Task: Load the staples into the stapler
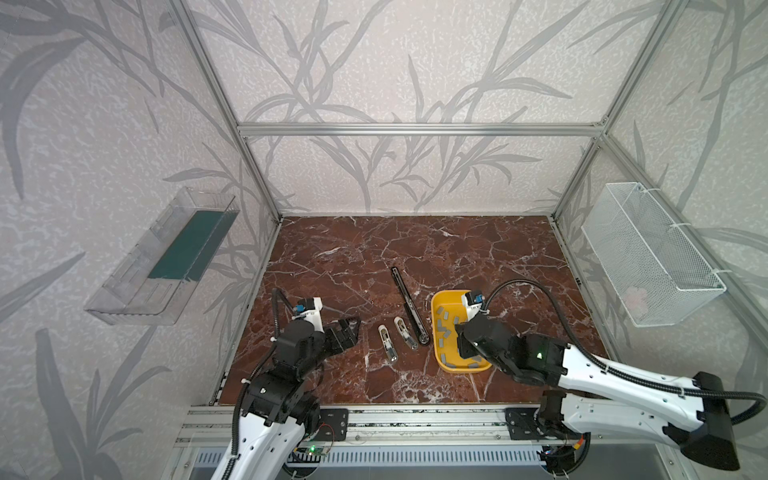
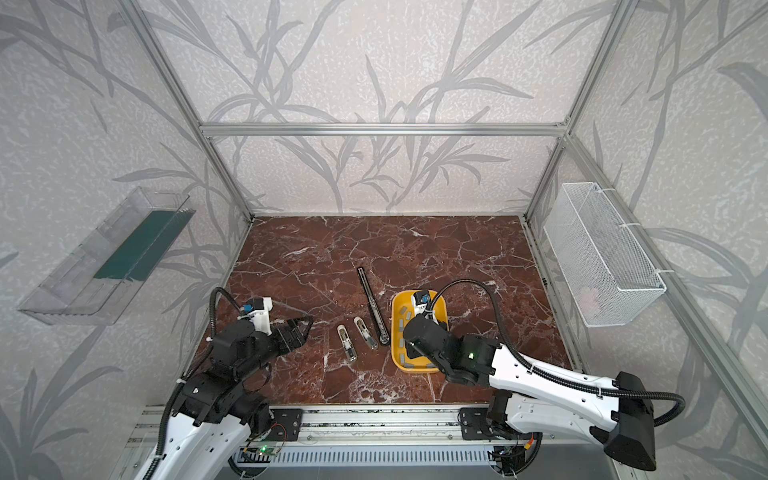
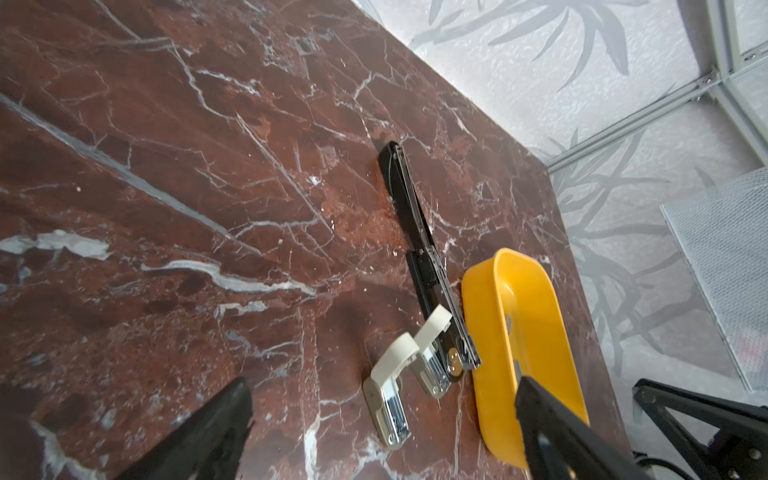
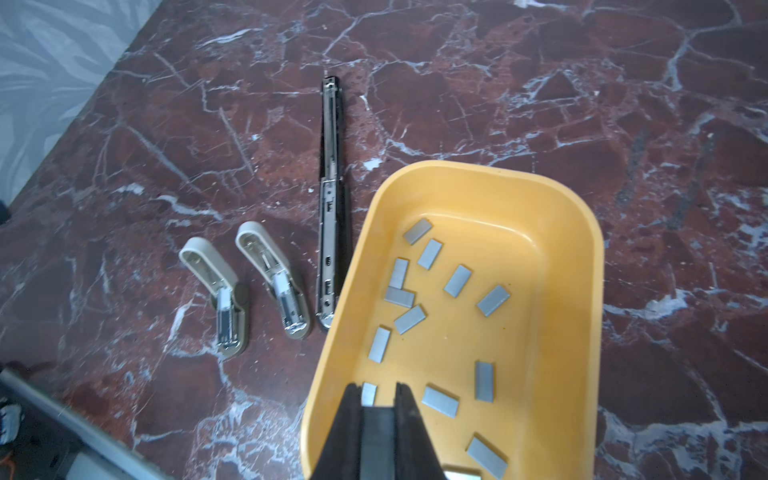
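Several small grey staples [image 4: 457, 280] lie scattered in a yellow tray [image 4: 498, 170] right of centre in both top views [image 1: 434, 332] [image 2: 395, 332]. My right gripper [image 4: 376, 386] reaches down into the tray's near end, shut on one grey strip of staples held between its fingers. A long black stapler [image 1: 409, 307] [image 4: 330, 208] lies opened flat just left of the tray. Two cream mini staplers [image 4: 220, 291] [image 4: 276, 278] lie open beside it. My left gripper [image 1: 349, 330] [image 3: 381, 380] hovers open and empty, to the left of the cream staplers.
A clear plastic bin [image 1: 166, 257] hangs on the left wall and a white wire basket [image 1: 652, 253] on the right wall. An aluminium rail [image 1: 415, 419] runs along the front edge of the red marble table [image 1: 415, 249].
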You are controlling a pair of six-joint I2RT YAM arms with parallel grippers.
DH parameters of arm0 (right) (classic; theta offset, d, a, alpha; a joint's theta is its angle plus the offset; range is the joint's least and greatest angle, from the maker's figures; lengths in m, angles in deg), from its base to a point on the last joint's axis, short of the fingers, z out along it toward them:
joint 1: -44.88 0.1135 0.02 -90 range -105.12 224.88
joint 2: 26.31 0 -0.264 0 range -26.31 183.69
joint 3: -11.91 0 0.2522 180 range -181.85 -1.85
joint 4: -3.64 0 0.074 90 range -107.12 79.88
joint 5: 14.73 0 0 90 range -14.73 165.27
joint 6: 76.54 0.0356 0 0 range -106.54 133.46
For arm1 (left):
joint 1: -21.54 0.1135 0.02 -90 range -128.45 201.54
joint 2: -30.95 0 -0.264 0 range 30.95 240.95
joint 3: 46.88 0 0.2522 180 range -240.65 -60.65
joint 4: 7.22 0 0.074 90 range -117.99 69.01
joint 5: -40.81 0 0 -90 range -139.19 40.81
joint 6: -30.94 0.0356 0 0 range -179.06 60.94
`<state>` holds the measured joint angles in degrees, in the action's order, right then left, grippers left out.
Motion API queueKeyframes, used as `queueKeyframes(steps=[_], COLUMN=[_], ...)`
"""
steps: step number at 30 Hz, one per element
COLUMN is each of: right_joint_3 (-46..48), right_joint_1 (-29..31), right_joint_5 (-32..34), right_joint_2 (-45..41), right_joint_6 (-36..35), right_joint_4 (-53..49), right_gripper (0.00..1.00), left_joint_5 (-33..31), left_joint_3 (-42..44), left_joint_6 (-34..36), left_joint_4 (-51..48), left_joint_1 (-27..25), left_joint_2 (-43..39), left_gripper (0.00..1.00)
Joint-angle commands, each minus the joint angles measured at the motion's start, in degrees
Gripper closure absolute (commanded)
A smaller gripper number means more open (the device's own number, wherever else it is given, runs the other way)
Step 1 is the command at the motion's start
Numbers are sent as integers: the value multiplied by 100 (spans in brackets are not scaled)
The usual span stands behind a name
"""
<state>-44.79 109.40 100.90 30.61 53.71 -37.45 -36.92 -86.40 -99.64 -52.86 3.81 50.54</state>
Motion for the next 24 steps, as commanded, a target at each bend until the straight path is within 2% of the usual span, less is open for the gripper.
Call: queueKeyframes(steps=[1,4,7,11,13,15,17,20,24], right_joint_3=[-129,-93,-92,-154,-267,-412,-543,-692,-891], right_joint_1=[265,490,684,898,979,1028,1058,1058,1057], right_joint_5=[237,203,173,111,93,53,-12,-89,-57], right_joint_2=[-43,49,194,502,749,1068,1388,1863,2450], right_joint_6=[27,15,34,36,31,27,2,-2,-143], right_joint_4=[-59,141,331,602,650,697,813,1107,1598], right_gripper=[90,90,90,90,90,90,90,90,90], left_joint_5=[306,-182,-420,-897,-1227,-1011,-568,-978,-841], left_joint_3=[-871,-2032,-2551,-2252,-1852,-1509,-1292,-1291,-1299], left_joint_6=[-76,322,507,1039,761,368,518,369,341], left_joint_4=[-642,-1734,-2207,-2157,-2026,-1767,-1432,-1685,-1690], left_joint_1=[-19,-19,-19,-19,-19,-11,-10,-17,-11], left_joint_2=[46,446,767,695,573,235,10,-114,217], left_gripper=[0,0,0,0,0,0,0,0,0])
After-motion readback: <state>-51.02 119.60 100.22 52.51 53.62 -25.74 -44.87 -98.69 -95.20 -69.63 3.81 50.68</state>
